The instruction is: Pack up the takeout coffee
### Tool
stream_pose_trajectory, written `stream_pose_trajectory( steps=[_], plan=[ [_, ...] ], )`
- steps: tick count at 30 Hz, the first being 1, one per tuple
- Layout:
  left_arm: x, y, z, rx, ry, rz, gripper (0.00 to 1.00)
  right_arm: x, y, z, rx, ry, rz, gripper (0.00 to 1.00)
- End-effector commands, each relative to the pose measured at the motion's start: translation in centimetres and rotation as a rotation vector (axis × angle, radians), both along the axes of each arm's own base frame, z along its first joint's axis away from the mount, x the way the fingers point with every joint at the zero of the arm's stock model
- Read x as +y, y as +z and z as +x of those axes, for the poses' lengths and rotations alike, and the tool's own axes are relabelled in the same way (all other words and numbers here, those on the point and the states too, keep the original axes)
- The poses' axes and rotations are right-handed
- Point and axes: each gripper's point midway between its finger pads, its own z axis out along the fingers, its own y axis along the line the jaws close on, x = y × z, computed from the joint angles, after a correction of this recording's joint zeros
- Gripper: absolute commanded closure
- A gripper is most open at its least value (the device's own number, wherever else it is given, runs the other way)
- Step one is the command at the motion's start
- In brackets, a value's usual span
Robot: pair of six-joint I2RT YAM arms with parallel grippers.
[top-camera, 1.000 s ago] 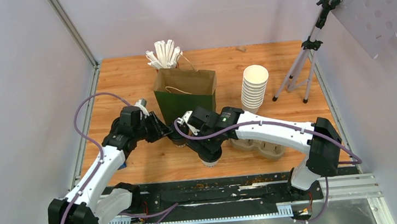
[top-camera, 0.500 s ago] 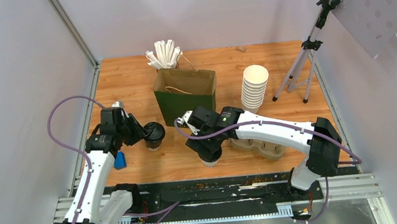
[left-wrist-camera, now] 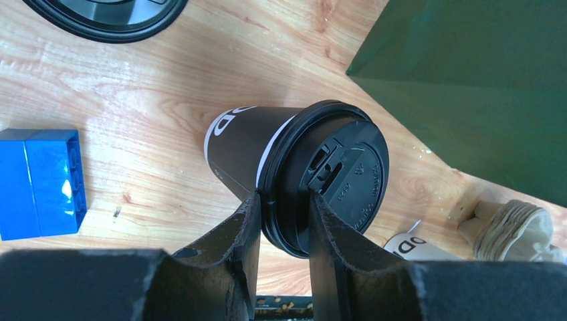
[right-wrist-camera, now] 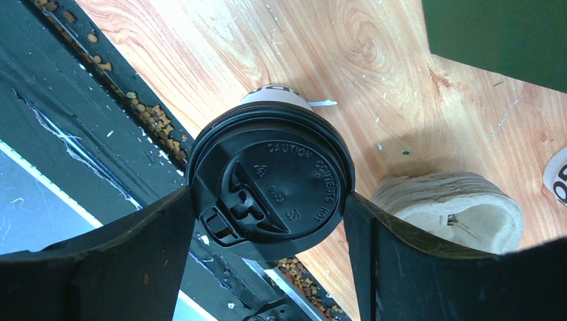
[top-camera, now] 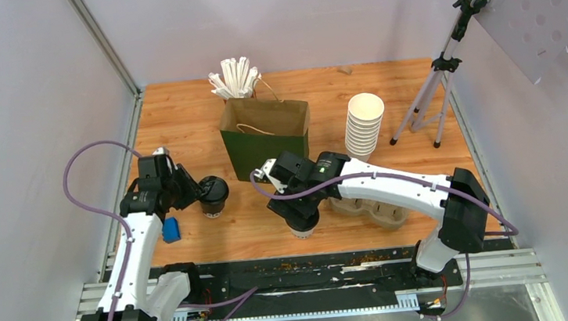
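Observation:
The takeout coffee (right-wrist-camera: 271,184), a white cup with a black sip lid, stands near the table's front edge (top-camera: 300,226). My right gripper (right-wrist-camera: 267,194) comes down over it (top-camera: 299,212), and both fingers touch the lid's rim, shut on it. A second cup (left-wrist-camera: 281,150) has black walls and a black lid and is seen tilted in the left wrist view. My left gripper (left-wrist-camera: 284,197) is shut on its lid rim. This pair sits left of the green paper bag (top-camera: 267,135), with the cup (top-camera: 213,195) just right of the left gripper (top-camera: 197,192).
A blue block (top-camera: 170,230) lies beside the left arm. A cardboard cup carrier (top-camera: 372,209) lies under the right arm. A stack of lidless white cups (top-camera: 362,125) and a tripod (top-camera: 435,91) stand to the right, and wrapped straws (top-camera: 235,77) behind the bag.
My left gripper has carried the black cup leftward, away from the bag and the right arm. The right gripper and its cup have stayed put.

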Motion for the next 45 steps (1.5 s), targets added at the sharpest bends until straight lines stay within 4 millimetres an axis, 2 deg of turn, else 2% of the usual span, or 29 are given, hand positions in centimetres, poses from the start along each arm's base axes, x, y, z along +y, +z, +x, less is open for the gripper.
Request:
stream_pose_trajectory(
  steps=[1,5,10,15,18,20,23,25,28,30,34,37,42,45],
  plan=[
    [0.7,-0.3,0.8,-0.023,0.029,-0.01,0.68,-0.5,1.6,0.3,-0.034,0.01,0.03,0.24],
    [1.1,-1.0,0.0,0.005,0.053,0.0,0.58,-0.6,1.6,0.4,-0.035,0.011,0.028,0.24],
    [1.3,-0.7,-0.9,0.039,0.074,0.005,0.36,-0.5,1.7,0.4,-0.031,0.016,0.033,0.24],
    [2.4,1.8,-1.6,0.054,0.104,0.064,0.21,-0.6,2.4,0.3,-0.034,0.019,0.036,0.24],
    [2.7,5.0,-1.1,0.018,0.101,0.085,0.17,-0.9,3.5,0.1,-0.038,0.019,0.043,0.24],
    [2.4,8.3,0.0,-0.051,0.091,0.069,0.16,-1.0,4.6,0.1,-0.044,0.018,0.051,0.24],
    [1.4,12.6,2.5,-0.165,0.055,0.014,0.17,-1.2,7.3,0.0,-0.062,0.025,0.077,0.24],
    [0.5,14.9,4.3,-0.231,0.016,-0.02,0.2,-1.4,9.1,0.2,-0.088,0.028,0.094,0.24],
    [-0.4,17.2,6.9,-0.3,-0.039,-0.043,0.22,-1.7,11.7,0.5,-0.132,0.024,0.124,0.24],
    [-1.0,18.1,8.3,-0.328,-0.064,-0.044,0.23,-1.9,13.4,0.6,-0.16,0.018,0.153,0.24],
    [-4.4,19.5,11.0,-0.368,-0.157,-0.037,0.24,-1.8,16.9,0.7,-0.218,0.005,0.251,0.24],
    [-6.0,19.9,12.9,-0.383,-0.206,-0.006,0.25,-2.0,19.9,0.8,-0.271,-0.007,0.347,0.24],
    [-6.7,19.6,15.8,-0.409,-0.225,0.036,0.29,-3.1,25.1,1.4,-0.396,-0.054,0.476,0.25],
    [-7.6,18.7,17.0,-0.407,-0.264,0.032,0.32,-3.9,27.2,1.9,-0.477,-0.08,0.533,0.24]
  ],
)
